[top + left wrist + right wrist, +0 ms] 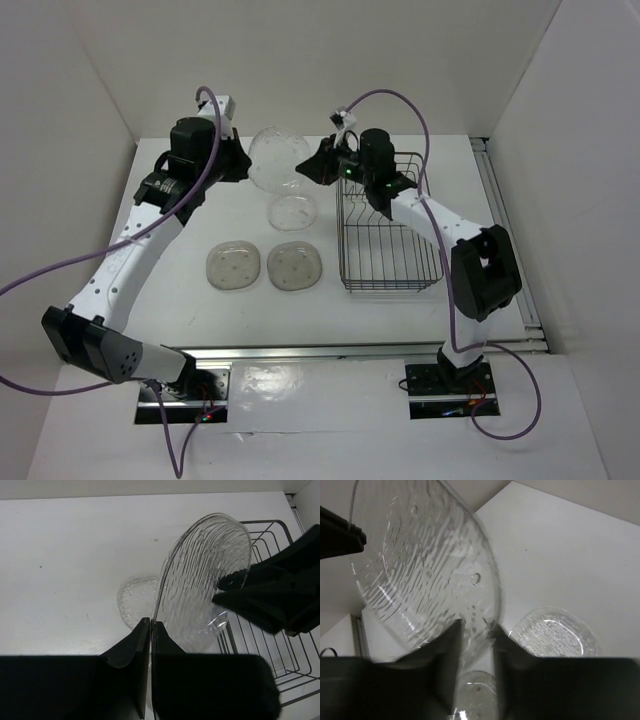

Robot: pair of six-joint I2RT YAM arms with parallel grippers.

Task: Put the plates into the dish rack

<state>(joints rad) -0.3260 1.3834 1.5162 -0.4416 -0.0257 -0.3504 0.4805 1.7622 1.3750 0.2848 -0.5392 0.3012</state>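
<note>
The left gripper was clamped on the left rim of a clear plate, held on edge off the table in the upper middle of the top view; in the left wrist view its fingers were pressed together on the rim at bottom centre, with the ribbed plate rising up and to the right. The right gripper met the same plate at its opposite rim. In the right wrist view the plate filled the upper left and its lower rim ran down between the two fingers, but whether the pads were pressing it I could not tell. A second clear plate lay flat on the table just below the held one. Two tinted plates lay side by side lower down, left of centre, apart from each other. The rack stood right of centre, near the right tinted plate, with no plate seen in it
</note>
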